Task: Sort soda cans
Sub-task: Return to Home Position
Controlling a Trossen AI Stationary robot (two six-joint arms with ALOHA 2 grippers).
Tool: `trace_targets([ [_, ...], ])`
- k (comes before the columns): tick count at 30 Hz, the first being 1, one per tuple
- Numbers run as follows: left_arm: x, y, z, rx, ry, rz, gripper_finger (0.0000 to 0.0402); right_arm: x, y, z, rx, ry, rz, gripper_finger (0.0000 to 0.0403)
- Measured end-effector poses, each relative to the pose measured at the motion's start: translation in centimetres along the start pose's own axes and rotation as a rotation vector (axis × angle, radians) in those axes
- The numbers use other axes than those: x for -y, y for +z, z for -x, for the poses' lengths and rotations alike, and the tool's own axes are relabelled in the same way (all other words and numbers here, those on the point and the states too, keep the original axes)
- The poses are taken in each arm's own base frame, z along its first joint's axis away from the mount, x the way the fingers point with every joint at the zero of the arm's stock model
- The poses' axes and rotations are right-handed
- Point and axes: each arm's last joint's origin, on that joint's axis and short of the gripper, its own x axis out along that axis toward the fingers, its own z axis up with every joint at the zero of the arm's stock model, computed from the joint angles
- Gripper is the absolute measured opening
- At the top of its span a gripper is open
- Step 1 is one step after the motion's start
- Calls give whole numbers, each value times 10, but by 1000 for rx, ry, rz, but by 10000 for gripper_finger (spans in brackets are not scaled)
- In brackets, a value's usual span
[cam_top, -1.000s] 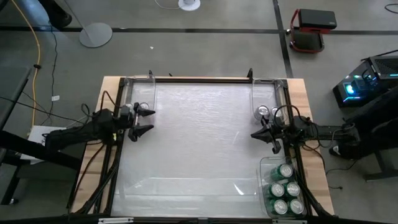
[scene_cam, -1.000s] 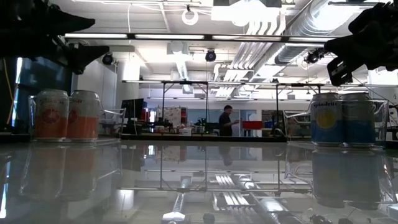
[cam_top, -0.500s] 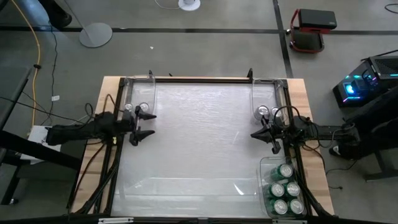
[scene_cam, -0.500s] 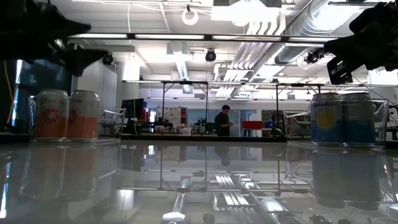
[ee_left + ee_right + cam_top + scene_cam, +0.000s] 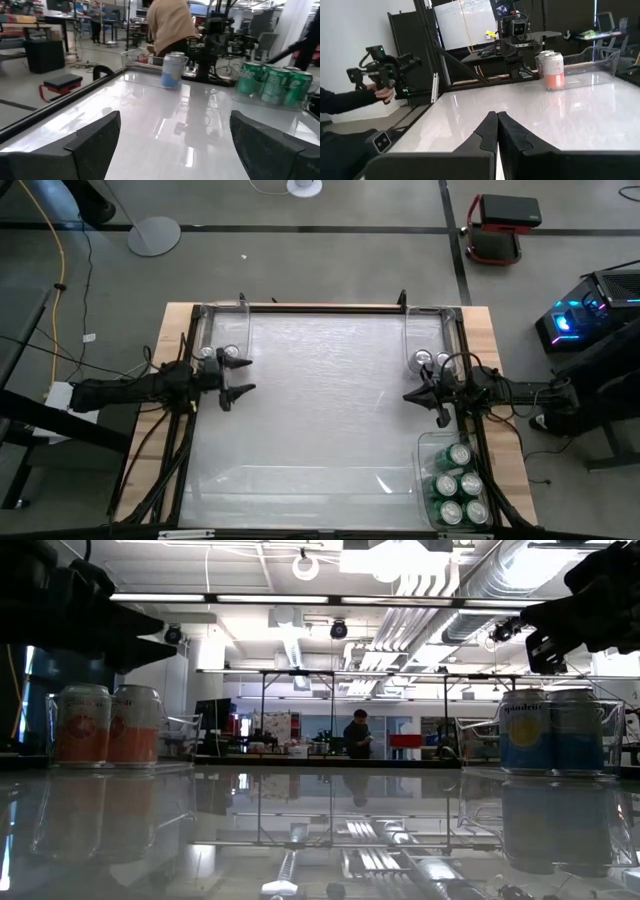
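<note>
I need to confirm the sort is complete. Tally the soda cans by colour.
Orange soda cans: 2
Blue-and-white soda cans: 2
Green soda cans: 5
Held in the left gripper or right gripper: 0
Total: 9 soda cans

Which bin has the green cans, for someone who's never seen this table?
Seen from above, go to the white table's bottom-right corner, below the right gripper. A clear bin there holds several green cans; the other two bins hold only two cans each, none green.

Right gripper (image 5: 496,116) pinched together; orange cans (image 5: 552,71) beyond.
</note>
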Motion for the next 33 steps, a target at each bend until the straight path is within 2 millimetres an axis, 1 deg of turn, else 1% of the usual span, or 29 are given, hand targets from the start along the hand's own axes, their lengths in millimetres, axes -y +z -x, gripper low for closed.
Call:
trace_targets([
  [10,0,0,0,1,14,30,349,0,0,0,1,0,0,0],
  [13,2,0,0,-8,-65,37,337,0,0,0,1,0,3,0],
  [15,4,0,0,-15,-140,44,309,0,0,0,0,0,0,0],
  [17,6,0,1,-20,-214,45,263,0,0,0,0,0,-5,0],
  [19,8,-1,1,-29,-273,45,200,0,0,0,0,-1,-18,0],
  [23,10,-1,2,-34,-334,45,43,1,-1,0,-1,-34,-21,0],
  [24,10,-1,2,-34,-337,45,22,2,-1,0,-3,-48,-21,0],
  [29,10,-1,1,-27,-293,38,3,3,-4,-2,-40,-60,-2,0],
  [33,11,0,1,-9,-242,-6,1,3,-6,-4,-64,-46,24,0],
])
